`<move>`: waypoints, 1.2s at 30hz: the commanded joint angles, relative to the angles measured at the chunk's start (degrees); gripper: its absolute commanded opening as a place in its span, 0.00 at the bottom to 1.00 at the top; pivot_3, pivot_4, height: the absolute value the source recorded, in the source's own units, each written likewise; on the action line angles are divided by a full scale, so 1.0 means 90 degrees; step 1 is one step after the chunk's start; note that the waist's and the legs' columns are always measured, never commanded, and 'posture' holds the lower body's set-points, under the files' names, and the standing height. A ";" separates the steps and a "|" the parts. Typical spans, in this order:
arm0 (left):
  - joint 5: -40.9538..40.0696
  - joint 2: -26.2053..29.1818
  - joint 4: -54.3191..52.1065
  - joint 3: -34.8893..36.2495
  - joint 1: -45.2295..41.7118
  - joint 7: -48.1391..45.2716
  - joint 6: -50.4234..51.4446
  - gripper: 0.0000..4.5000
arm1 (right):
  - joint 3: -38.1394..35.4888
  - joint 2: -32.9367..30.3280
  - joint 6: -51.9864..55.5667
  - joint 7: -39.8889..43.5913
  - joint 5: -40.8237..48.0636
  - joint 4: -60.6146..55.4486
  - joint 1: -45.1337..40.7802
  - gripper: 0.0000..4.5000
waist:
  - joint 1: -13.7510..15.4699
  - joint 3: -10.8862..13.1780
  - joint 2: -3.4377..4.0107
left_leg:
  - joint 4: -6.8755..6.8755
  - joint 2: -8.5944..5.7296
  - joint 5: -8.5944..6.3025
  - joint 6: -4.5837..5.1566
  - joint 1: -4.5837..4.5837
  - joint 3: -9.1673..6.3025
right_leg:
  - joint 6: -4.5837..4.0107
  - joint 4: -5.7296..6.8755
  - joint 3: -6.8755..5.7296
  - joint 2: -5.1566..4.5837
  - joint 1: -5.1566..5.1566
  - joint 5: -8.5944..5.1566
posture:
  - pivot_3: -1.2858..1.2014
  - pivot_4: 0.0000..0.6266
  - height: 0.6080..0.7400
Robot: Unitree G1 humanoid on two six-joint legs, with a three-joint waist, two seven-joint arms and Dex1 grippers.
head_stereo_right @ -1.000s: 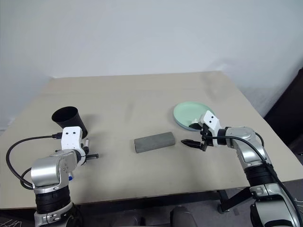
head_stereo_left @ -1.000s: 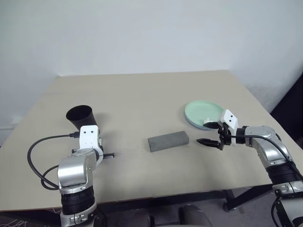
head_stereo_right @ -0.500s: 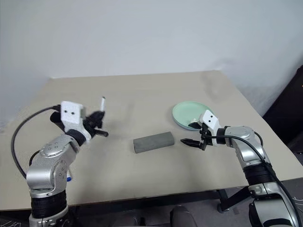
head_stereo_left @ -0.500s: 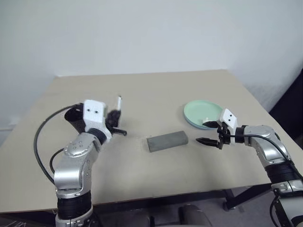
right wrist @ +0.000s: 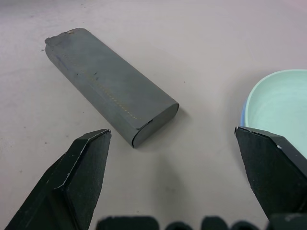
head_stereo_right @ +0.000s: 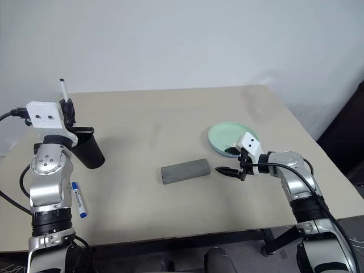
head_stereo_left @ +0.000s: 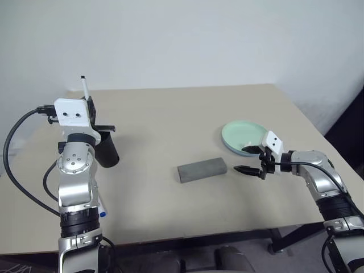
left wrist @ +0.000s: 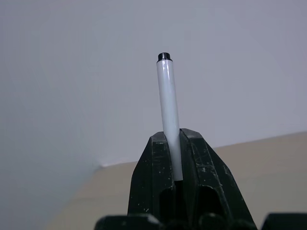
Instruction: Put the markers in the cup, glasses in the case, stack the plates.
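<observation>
The left arm hides part of the cup (head_stereo_right: 86, 149), and the blue plate shows only as a rim under the green plate (head_stereo_left: 243, 135). The left gripper (left wrist: 173, 143) is clamped on a white marker (left wrist: 168, 112) standing upright above the cup. The right gripper (right wrist: 180, 165) gapes wide and empty between the shut case (head_stereo_left: 202, 169) and the plates; a blue-capped marker (head_stereo_right: 78, 199) lies on the counter (head_stereo_left: 170, 119).

At the left of the frame, the left gripper (head_stereo_right: 67, 108) is holding a white marker (head_stereo_right: 63, 90) upright above the black cup (head_stereo_right: 87, 149). A blue-capped marker (head_stereo_right: 78, 199) is lying at lower left. The grey case (head_stereo_right: 185, 170) is sitting at centre, seemingly closed. The right gripper (head_stereo_right: 229, 161), jaws spread, is hovering between it and the stacked plates (head_stereo_right: 227, 136).
</observation>
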 commanded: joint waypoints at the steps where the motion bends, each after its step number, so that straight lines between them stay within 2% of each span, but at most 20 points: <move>1: 0.0127 0.0179 0.0287 0.0081 -0.0126 0.0198 -0.0261 0.01 | -0.0181 -0.0090 -0.0013 -0.0010 0.0056 -0.0231 -0.0093 1.00 | 0.0000 0.0000 0.0000 | 0.0000 0.0000 0.0000 0.0000 0.0000 -0.0001 | 0.0000 0.0001 -0.0001 0.0000 -0.0001 0.0000 | 0.52 0.00 1.00; 6: 0.0120 0.0242 0.0601 0.0029 -0.0080 0.0255 -0.0423 0.01 | -0.0206 -0.0117 0.0013 -0.0028 0.0068 -0.0274 -0.0048 1.00 | 0.0008 0.0000 0.0000 | 0.0000 0.0001 0.0000 0.0000 0.0000 -0.0001 | 0.0000 0.0002 -0.0002 0.0000 0.0000 0.0001 | 0.52 0.00 1.00; 9: 0.0073 0.0246 0.0704 0.0016 -0.0095 0.0254 -0.0515 0.19 | -0.0205 -0.0115 0.0025 -0.0035 0.0066 -0.0281 -0.0048 1.00 | 0.0006 0.0000 0.0000 | 0.0000 0.0001 0.0000 0.0000 -0.0001 -0.0003 | 0.0000 0.0001 -0.0004 -0.0001 0.0000 0.0001 | 0.52 0.00 1.00; 13: -0.0035 0.0243 0.0758 0.0041 -0.0130 0.0197 -0.0595 0.48 | -0.0195 -0.0092 0.0033 -0.0038 0.0064 -0.0276 -0.0071 1.00 | 0.0005 0.0000 0.0000 | 0.0000 0.0001 0.0000 0.0000 -0.0001 -0.0003 | -0.0018 0.0001 -0.0004 -0.0001 -0.0001 0.0012 | 0.52 0.00 1.00; 21: -0.0395 0.0159 0.0366 0.0156 -0.0079 0.0112 -0.0417 0.48 | -0.0182 -0.0070 0.0009 -0.0038 0.0058 -0.0256 -0.0092 1.00 | 0.0005 0.0000 0.0000 | 0.0000 0.0002 0.0000 -0.0001 -0.0001 -0.0002 | -0.0013 0.0001 -0.0005 -0.0001 -0.0001 0.0009 | 0.52 0.00 1.00; 28: -0.2209 -0.0220 -0.1626 0.0461 0.0365 -0.0216 0.1575 0.48 | -0.0199 -0.0108 -0.0011 -0.0013 0.0056 -0.0226 -0.0080 1.00 | -0.0005 0.0000 -0.0001 | -0.0001 0.0004 -0.0001 0.0000 -0.0004 -0.0002 | -0.0011 0.0001 -0.0005 -0.0002 -0.0005 0.0007 | 0.52 0.00 1.00; 32: -0.1900 -0.0618 -0.2798 0.0700 0.0773 0.0844 0.2067 0.48 | -0.0189 -0.0125 -0.0032 0.0029 0.0051 -0.0185 -0.0081 1.00 | -0.0014 0.0001 -0.0002 | -0.0002 0.0005 -0.0001 -0.0001 -0.0003 -0.0001 | 0.0000 0.0002 -0.0003 -0.0002 -0.0004 0.0001 | 0.52 0.00 1.00; 36: -0.1246 -0.1304 -0.4115 0.0389 0.1556 0.1893 0.2770 0.48 | -0.0126 -0.0081 -0.0082 0.0071 0.0018 -0.0065 -0.0151 1.00 | -0.0019 0.0001 -0.0002 | -0.0005 0.0005 -0.0001 -0.0001 0.0005 0.0001 | 0.0000 0.0000 0.0006 -0.0002 0.0002 0.0001 | 0.52 0.00 1.00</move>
